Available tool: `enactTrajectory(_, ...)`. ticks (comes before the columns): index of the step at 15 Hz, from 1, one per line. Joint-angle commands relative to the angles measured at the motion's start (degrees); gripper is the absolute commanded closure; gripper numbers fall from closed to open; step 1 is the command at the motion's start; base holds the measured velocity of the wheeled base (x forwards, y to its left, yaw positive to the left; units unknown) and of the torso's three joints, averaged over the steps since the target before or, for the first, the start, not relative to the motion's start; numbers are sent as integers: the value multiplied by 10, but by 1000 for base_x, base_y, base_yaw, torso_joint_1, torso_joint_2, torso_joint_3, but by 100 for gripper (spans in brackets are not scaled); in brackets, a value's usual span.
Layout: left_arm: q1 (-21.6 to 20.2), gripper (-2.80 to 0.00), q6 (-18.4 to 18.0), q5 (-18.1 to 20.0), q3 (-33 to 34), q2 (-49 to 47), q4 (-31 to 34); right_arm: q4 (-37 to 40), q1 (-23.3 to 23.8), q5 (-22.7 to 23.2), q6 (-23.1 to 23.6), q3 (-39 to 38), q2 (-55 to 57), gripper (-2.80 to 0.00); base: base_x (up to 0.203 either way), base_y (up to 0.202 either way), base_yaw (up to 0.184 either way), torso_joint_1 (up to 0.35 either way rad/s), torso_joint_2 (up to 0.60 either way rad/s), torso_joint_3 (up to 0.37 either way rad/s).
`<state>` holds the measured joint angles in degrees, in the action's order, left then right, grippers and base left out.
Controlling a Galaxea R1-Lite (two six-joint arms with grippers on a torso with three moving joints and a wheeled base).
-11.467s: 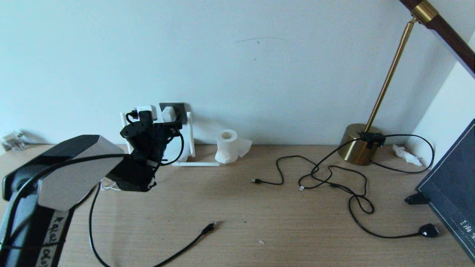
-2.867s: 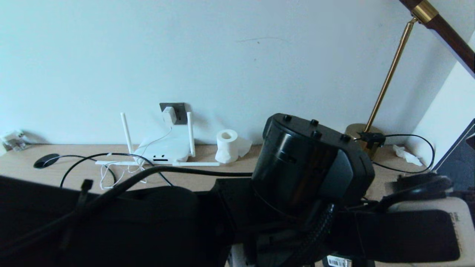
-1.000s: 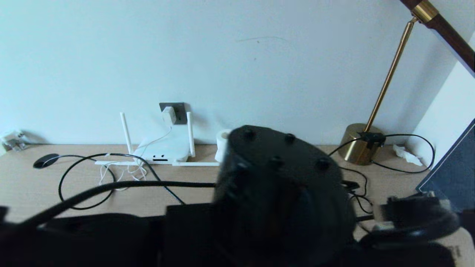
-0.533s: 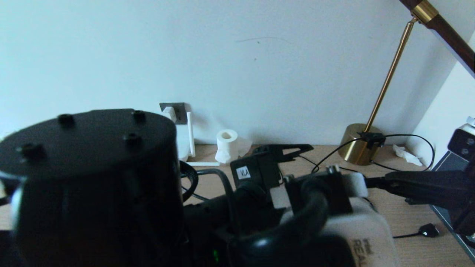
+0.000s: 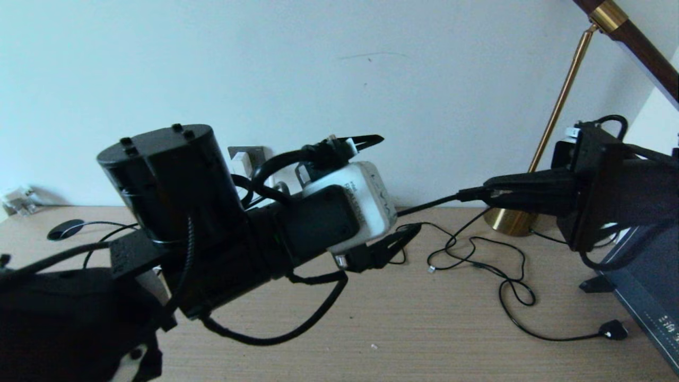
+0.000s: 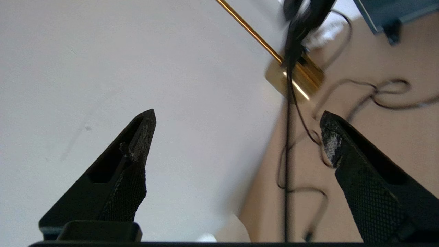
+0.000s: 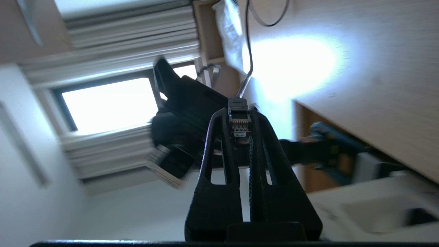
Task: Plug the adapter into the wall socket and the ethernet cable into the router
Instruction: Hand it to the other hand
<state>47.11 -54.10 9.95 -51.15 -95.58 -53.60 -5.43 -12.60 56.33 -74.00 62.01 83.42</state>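
Observation:
My right gripper (image 5: 462,195) hangs above the table's right side, shut on the black plug of the ethernet cable (image 7: 237,116). From that grip the cable (image 5: 424,205) runs left and passes behind my left gripper (image 5: 399,183). The left gripper is open and empty in mid-air over the table's middle. In the left wrist view the taut cable (image 6: 287,164) crosses the gap between the left fingers, nearer one finger (image 6: 331,144). The white adapter (image 5: 240,158) sits on the grey wall socket (image 5: 258,153), half hidden by my left arm. That arm hides the router.
A brass lamp base (image 5: 504,225) stands at the back right with its stem (image 5: 557,106) rising above. Thin black cords (image 5: 477,249) loop across the table's right half and end in a bulky plug (image 5: 612,330). A dark panel (image 5: 652,286) leans at the right edge.
My left arm has swung away from the camera towards the wall and its gripper has stayed wide open. The right gripper has risen at the right, still shut on the cable plug.

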Motion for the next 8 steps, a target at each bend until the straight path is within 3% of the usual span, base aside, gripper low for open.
enactTrajectory(1, -14, -280, -3, 16, -6, -30, -26, 0, -8, 4, -33, 45, 62, 0, 0, 0, 0, 0, 0, 0)
enactTrajectory(3, -16, -280, -5, 41, -21, -37, -57, 0, -28, 5, -58, 81, 89, 0, 0, 0, 0, 0, 0, 0)
enactTrajectory(6, -15, -280, -56, 87, -19, -34, -61, 2, -47, 4, -65, 106, 118, 0, 0, 0, 0, 0, 0, 0)
enactTrajectory(8, -15, -280, -65, 100, -17, -29, -61, 8, -47, 4, -73, 121, 120, 0, 0, 0, 0, 0, 0, 0)
